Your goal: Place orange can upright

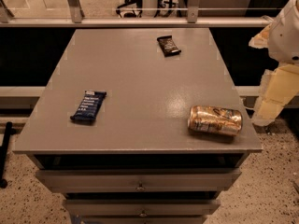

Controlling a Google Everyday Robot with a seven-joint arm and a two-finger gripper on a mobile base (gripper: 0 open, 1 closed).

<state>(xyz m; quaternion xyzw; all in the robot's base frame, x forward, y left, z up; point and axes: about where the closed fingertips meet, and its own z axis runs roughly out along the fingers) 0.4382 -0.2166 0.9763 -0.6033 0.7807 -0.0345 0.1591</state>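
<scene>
One grey table [140, 73], by far the largest thing in view, seen from above and from its front side; flat matte top with a faint sheen toward the right. Under the table's front edge, two full drawer fronts [93, 178] stacked one below the other, each with one small round knob [140, 187] at its middle; a strip of a third at the very bottom, cut off.

Behind the table's far edge, one pale horizontal rail [140, 22].

One robot arm [280, 78], off the table's right edge, made of white and pale-cream segments, partly cut off on that side. One gripper [265, 117] at the arm's lower end, just outside the table's right edge near the front right corner, clear of the table top and of everything on it; open or closed, cannot tell.

One orange can [215, 120], lying on its side on the table near the front right corner, not upright, long axis roughly along the front edge. Shiny orange-gold metal, pale cream markings across the side, surface slightly dented and creased. Which end carries the pull-tab, not clear.

One blue wrapper [88, 106], flat and dark, with pale lettering, on the table's left side toward the front, well apart from the can.

One dark wrapper [168, 45], smallest of the three, flat, near the table's far edge, right of the middle.
</scene>
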